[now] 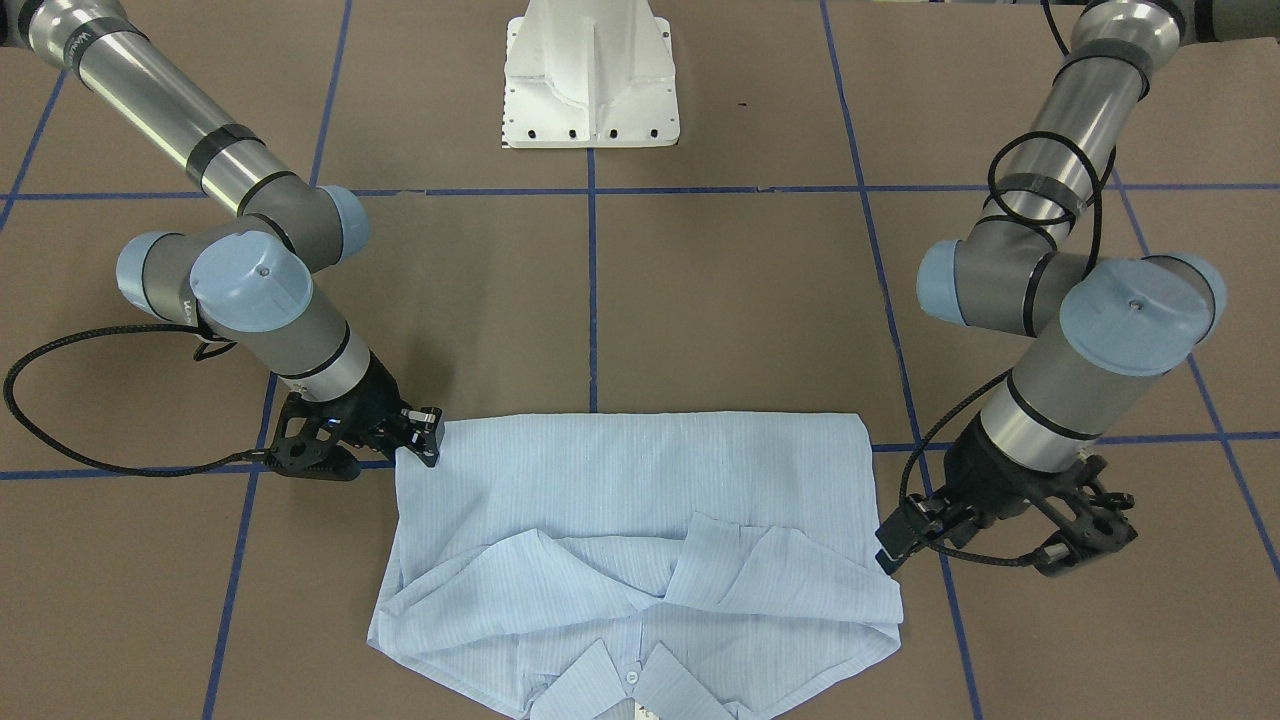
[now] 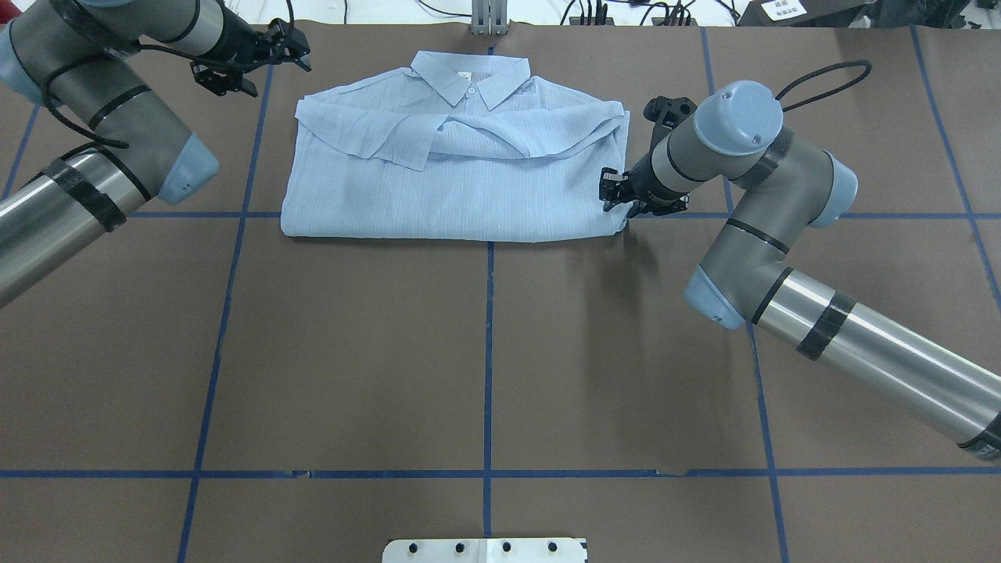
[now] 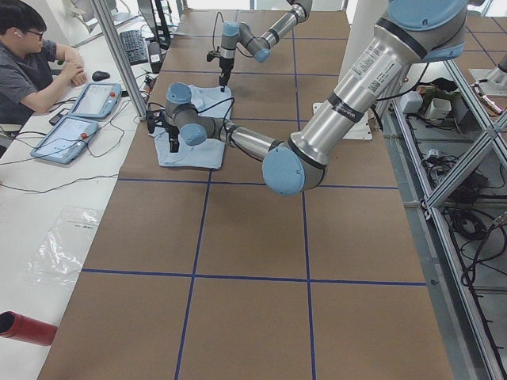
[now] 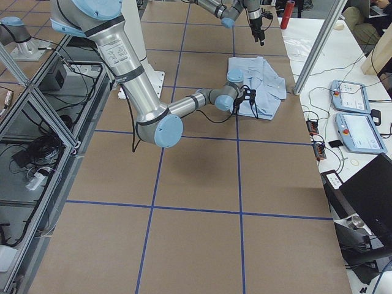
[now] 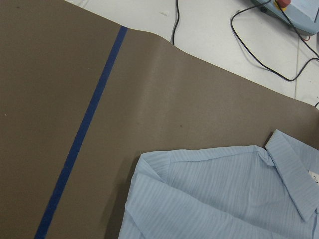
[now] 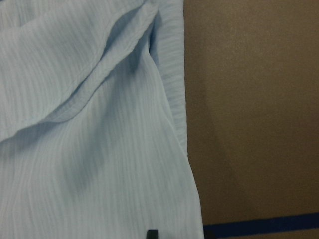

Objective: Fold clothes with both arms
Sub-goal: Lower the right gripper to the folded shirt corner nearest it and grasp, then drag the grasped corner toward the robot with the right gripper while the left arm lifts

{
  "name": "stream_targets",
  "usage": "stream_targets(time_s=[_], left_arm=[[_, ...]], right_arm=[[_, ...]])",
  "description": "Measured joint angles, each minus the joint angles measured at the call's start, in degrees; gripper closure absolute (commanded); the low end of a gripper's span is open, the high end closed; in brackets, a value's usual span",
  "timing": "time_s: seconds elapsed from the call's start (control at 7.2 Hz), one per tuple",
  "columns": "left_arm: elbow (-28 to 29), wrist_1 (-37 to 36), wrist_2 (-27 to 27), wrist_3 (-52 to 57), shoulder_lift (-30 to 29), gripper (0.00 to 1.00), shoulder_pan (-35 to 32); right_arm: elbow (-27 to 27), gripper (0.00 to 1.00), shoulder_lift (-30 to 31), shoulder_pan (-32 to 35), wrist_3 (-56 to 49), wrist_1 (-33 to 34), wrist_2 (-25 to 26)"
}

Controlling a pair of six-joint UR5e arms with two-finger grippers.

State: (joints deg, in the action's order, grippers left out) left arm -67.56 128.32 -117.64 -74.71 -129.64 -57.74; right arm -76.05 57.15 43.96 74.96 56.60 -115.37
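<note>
Light-blue shirt point(image 2: 453, 188) lies flat on the table point(image 2: 485, 352), sleeves folded across its front. The right gripper point(image 2: 611, 195) meets its near corner, grip impossible to tell; the left gripper point(image 2: 297, 51) hovers with jaws parted beside the far shoulder. Probably mid-fold: next, both need firm corner pinches
</note>
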Motion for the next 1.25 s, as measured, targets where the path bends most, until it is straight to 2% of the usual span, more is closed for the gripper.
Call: stream_targets(time_s=[0.69,0.83,0.97,1.25], left_arm=[[-3.4,0.4,0.0,0.1,3.4,0.00,0.0],[-5.5,0.2,0.0,0.1,4.8,0.00,0.0],[-7.5,0.1,0.1,-0.1,6.0,0.00,0.0],[-10.3,0.0,0.2,-2.4,7.7,0.00,0.2]], right_arm=[[-9.1,1.00,6.2,0.6,0.0,-0.1,-2.3],[-13.4,1.00,10.5,-0.2,0.1,-0.2,-2.3],[-20.1,1.00,17.2,-1.5,0.2,-0.2,-2.3],[-33.2,1.00,31.1,-7.6,0.5,-0.3,-0.4]])
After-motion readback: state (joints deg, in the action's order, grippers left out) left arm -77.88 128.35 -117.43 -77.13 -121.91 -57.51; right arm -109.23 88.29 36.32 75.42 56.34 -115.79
